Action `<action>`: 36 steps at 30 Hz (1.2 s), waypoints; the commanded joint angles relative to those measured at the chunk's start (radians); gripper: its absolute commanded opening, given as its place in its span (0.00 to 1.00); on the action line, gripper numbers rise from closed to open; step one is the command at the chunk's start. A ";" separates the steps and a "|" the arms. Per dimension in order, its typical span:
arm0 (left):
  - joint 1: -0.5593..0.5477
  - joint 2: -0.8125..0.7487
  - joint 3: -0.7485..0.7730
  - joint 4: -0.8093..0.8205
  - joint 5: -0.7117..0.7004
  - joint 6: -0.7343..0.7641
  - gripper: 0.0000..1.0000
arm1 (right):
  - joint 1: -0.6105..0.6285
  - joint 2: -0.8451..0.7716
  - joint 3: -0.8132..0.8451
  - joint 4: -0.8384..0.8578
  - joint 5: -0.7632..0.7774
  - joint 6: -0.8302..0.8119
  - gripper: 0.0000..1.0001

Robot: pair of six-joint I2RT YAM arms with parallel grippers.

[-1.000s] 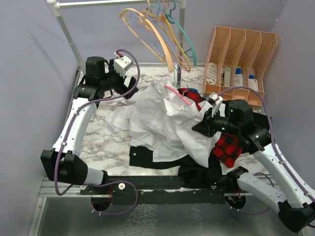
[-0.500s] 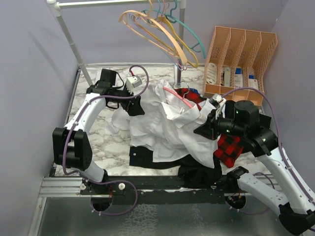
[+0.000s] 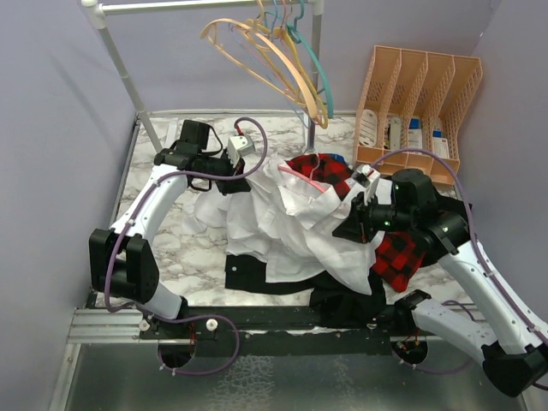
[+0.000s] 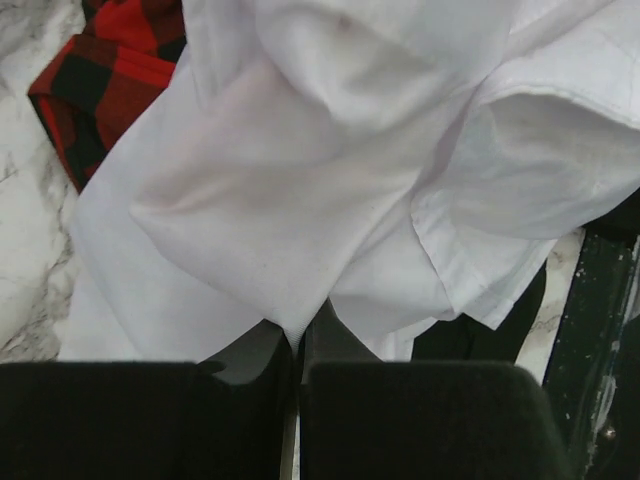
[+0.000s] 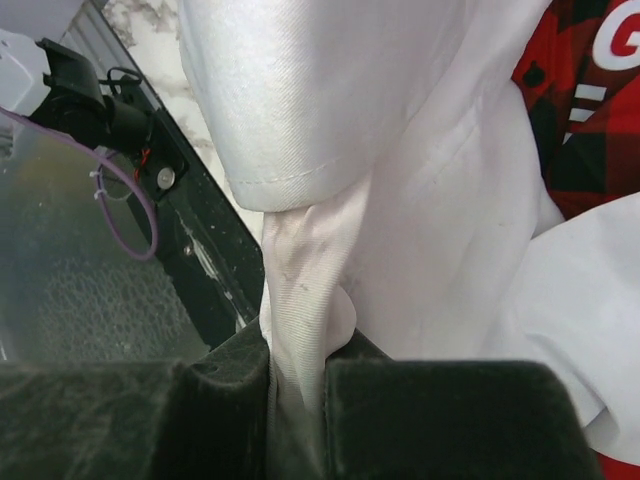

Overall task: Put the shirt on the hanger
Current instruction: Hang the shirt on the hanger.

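The white shirt (image 3: pixel 287 227) lies crumpled in a heap mid-table, over darker clothes. A thin pink hanger (image 3: pixel 301 178) pokes out of its upper folds; most of it is hidden in the fabric. My left gripper (image 3: pixel 250 181) is at the shirt's upper left edge, and in the left wrist view it (image 4: pixel 297 345) is shut on a pinched corner of the shirt (image 4: pixel 300 200). My right gripper (image 3: pixel 353 224) sits at the shirt's right side. In the right wrist view it (image 5: pixel 297 375) is shut on a bunched fold of the shirt (image 5: pixel 330 140).
A red-and-black plaid shirt (image 3: pixel 396 257) and a black garment (image 3: pixel 342 295) lie under the white one. Peach and teal hangers (image 3: pixel 287 60) hang on the rail, by its upright pole (image 3: pixel 315 77). An orange file organiser (image 3: pixel 419 103) stands back right.
My left arm swung from the back left over to the shirt's edge and its jaws closed on the fabric. The hangers on the rail swayed. The right arm barely shifted.
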State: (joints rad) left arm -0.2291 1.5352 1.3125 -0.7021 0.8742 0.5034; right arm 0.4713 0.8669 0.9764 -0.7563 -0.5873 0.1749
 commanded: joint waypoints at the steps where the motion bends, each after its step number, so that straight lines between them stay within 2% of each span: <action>1: 0.005 -0.059 0.030 -0.002 -0.115 0.068 0.00 | 0.011 0.029 0.047 -0.010 -0.086 -0.026 0.01; 8: 0.004 -0.046 0.019 -0.014 -0.035 0.026 0.00 | 0.015 0.048 0.076 -0.008 -0.091 -0.025 0.01; 12: -0.029 -0.099 -0.049 -0.080 0.072 -0.020 0.00 | 0.015 0.049 0.122 -0.022 0.047 -0.041 0.01; 17: -0.131 -0.241 -0.185 -0.065 0.018 -0.081 0.00 | 0.016 0.092 0.143 -0.022 0.092 -0.059 0.01; 23: -0.155 -0.267 -0.085 -0.134 0.016 -0.128 0.00 | 0.090 0.153 0.150 -0.030 0.193 -0.094 0.01; 24: -0.163 -0.266 -0.079 -0.142 0.027 -0.147 0.02 | 0.093 0.158 0.153 -0.027 0.194 -0.096 0.01; 25: -0.168 -0.265 -0.083 -0.143 0.031 -0.167 0.15 | 0.095 0.158 0.157 -0.024 0.191 -0.097 0.01; 26: -0.171 -0.265 -0.089 -0.140 0.026 -0.186 0.39 | 0.094 0.158 0.159 -0.021 0.190 -0.098 0.01; 27: -0.172 -0.266 -0.092 -0.130 0.008 -0.210 0.81 | 0.095 0.156 0.160 -0.019 0.192 -0.102 0.01; 28: -0.171 -0.268 -0.089 -0.123 -0.021 -0.227 0.97 | 0.095 0.156 0.161 -0.023 0.198 -0.105 0.01; 31: -0.171 -0.263 -0.013 -0.133 -0.116 -0.251 0.99 | 0.095 0.147 0.157 -0.034 0.216 -0.113 0.01; 36: -0.131 -0.191 0.282 -0.161 -0.268 -0.271 0.99 | 0.114 0.112 0.139 -0.051 0.209 -0.144 0.01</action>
State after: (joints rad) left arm -0.3950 1.3148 1.3880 -0.8726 0.7387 0.2798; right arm 0.5697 1.0210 1.0985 -0.8383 -0.4091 0.0731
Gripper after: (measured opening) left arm 0.988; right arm 0.069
